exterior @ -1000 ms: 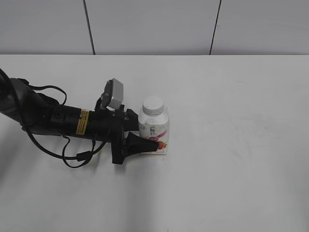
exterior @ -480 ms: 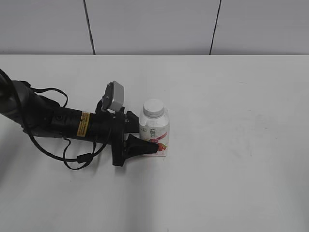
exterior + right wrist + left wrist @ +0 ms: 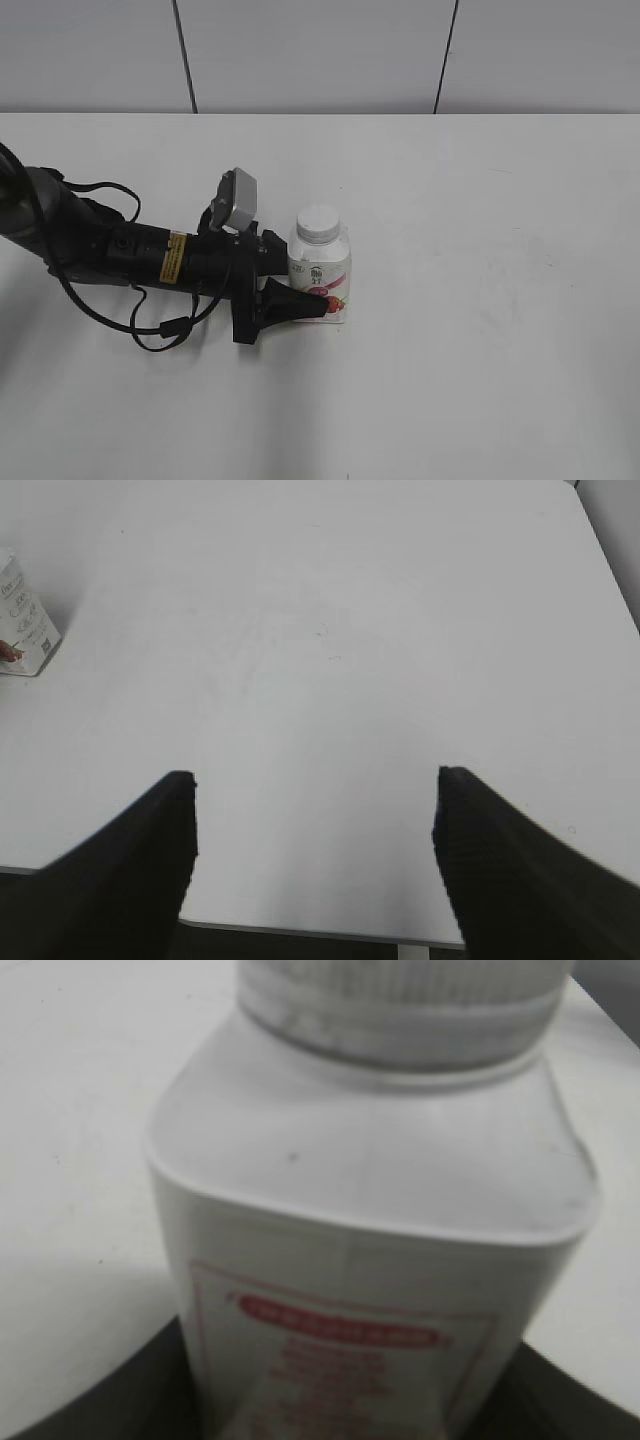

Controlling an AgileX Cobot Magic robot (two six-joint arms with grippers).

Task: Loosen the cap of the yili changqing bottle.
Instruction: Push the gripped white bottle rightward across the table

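Risk assessment. The yili changqing bottle [image 3: 319,272] stands upright on the white table [image 3: 480,300], with the left gripper [image 3: 300,285] clamped low around its body from the left. The near finger [image 3: 292,301] crosses the label's lower front; the far finger is hidden behind the bottle. The hold appears to sit at the base, well below the cap [image 3: 318,222]. In my judgement that is the main hazard: torque applied at the top could spin or tip the bottle inside a low grip, and the smooth plastic body may slip between the pads. A harder squeeze could dent the thin wall.

The second hazard concerns the right gripper [image 3: 315,850]. Its fingers stand wide apart, holding nothing, and hang over bare table. The right wrist view shows only a corner of the bottle at its far left edge, so the bottle lies well apart from this gripper, to its left. A long approach from that side risks striking the bottle's shoulder and knocking it loose from the left hold.

Position finding. The left wrist view is filled by the bottle's shoulder and ribbed cap skirt, confirming the bottle sits deep between the left fingers, touching them. The cap is on and unobstructed from above.
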